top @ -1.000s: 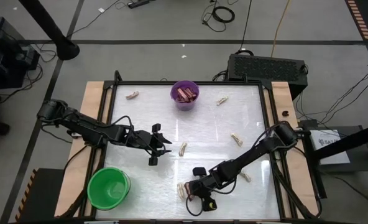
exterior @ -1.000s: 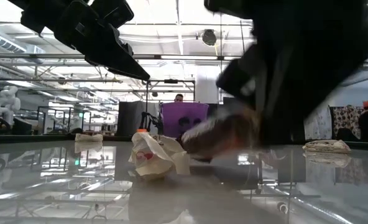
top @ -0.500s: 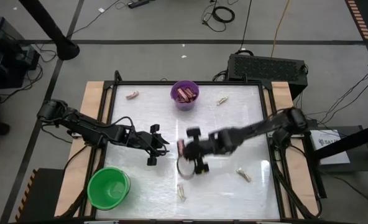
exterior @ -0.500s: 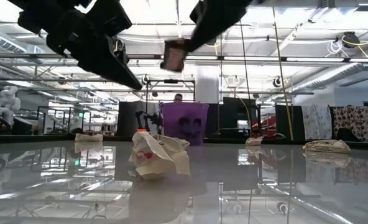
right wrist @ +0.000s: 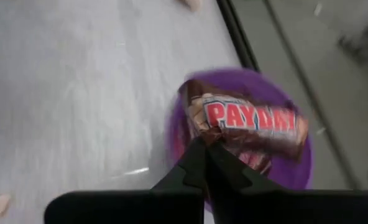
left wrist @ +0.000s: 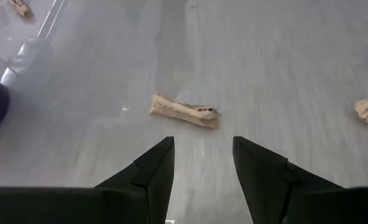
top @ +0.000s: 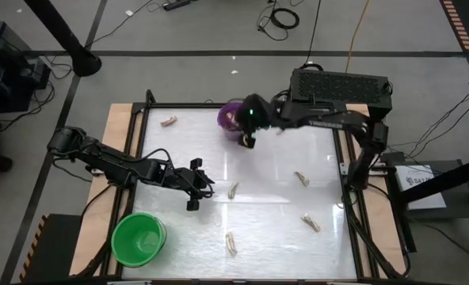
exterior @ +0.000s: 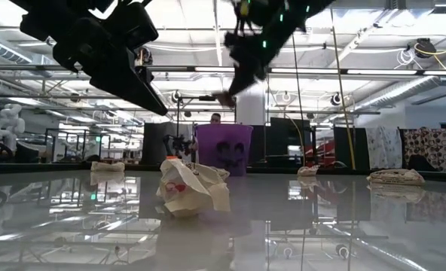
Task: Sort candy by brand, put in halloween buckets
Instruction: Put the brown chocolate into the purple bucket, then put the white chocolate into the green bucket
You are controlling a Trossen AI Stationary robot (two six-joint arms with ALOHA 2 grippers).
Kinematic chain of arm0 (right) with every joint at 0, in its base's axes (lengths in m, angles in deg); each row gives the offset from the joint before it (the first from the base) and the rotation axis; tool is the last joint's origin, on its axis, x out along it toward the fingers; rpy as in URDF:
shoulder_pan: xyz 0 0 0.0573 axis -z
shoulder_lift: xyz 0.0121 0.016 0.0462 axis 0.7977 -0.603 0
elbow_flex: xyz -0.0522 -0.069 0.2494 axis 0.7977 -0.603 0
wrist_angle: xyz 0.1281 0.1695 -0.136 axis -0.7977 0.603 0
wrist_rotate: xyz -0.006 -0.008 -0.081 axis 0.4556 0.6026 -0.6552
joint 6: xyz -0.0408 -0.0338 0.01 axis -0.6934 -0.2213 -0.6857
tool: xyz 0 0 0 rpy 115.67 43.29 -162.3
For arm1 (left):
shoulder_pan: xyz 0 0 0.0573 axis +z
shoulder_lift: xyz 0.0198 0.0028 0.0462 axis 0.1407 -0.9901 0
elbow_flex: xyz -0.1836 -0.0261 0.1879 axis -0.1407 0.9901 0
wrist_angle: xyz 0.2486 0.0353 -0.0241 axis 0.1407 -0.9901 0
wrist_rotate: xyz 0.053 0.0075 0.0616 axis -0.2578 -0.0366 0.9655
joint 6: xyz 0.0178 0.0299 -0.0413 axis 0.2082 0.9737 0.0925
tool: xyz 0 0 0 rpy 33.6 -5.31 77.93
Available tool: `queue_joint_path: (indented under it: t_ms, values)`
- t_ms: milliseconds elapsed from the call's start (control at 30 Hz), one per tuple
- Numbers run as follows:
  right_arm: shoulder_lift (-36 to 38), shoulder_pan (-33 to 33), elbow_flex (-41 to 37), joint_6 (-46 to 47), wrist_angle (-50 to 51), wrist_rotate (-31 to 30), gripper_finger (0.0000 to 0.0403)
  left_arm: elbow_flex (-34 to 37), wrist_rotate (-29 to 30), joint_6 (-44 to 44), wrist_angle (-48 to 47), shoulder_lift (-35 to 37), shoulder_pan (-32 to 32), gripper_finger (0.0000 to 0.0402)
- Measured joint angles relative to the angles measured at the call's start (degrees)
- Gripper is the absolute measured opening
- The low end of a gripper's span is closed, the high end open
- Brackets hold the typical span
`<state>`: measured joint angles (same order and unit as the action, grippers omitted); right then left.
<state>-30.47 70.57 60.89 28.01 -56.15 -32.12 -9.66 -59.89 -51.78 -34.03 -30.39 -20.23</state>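
My right gripper (top: 247,136) hangs over the near rim of the small purple bucket (top: 231,117) at the table's far edge, shut on a dark brown bar (right wrist: 249,119). More brown bars lie in that bucket (right wrist: 296,171). My left gripper (top: 200,188) hovers open at mid-table. A cream twisted candy (left wrist: 184,111) lies flat just ahead of its fingers (left wrist: 153,174). The bright green bucket (top: 138,237) stands at the near left corner. In the low view the bar (exterior: 224,98) is high above the purple bucket (exterior: 224,149). My right gripper pinches the brown bar between its two fingertips (right wrist: 199,163), near one end of the bar (right wrist: 199,127). The fingers point down at a slant. The bar is lifted clear and lies roughly level, across the fingers, above the purple bucket's opening.
Cream candies lie scattered on the white table: one at far left (top: 169,122), one right of the purple bucket (top: 283,127), two on the right side (top: 301,178) (top: 310,223) and one near the front (top: 231,243). Wooden side rails (top: 120,150) border the table.
My right gripper has risen from the table's near edge with the brown bar lifted clear. It has swept fast across the middle toward the far edge and now stands over the purple bucket. The shut fingers have kept hold of the bar. My left gripper has stayed about where it was.
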Motion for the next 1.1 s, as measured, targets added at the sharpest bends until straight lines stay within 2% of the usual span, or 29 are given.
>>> queue_joint_path:
  t_ms: [100,167,333,500,933,1100]
  values:
    - [-1.7,4.5,0.0,2.4,-1.5,6.9,0.0,0.0,0.0,0.4,0.0,0.0,0.0,0.0171]
    - [-2.7,6.6,0.0,3.9,-2.5,9.2,0.0,0.0,0.2,1.2,0.0,0.0,0.0,0.0171]
    - [-4.6,9.4,0.0,8.3,-5.4,8.9,0.0002,0.0,0.4,1.3,0.0,0.0,0.0,0.0171]
    - [-4.7,9.7,0.0,8.9,-6.2,9.0,0.0019,0.0,0.4,1.3,0.0,0.0,0.0,0.0171]
    - [-3.2,9.4,0.0,8.8,-3.9,9.2,0.0112,0.0,0.5,1.3,-0.3,0.0,0.0,0.0171]
    - [1.2,8.2,0.0,9.5,3.7,12.4,0.0133,0.0,0.4,1.1,-0.4,0.0,0.0,0.0171]
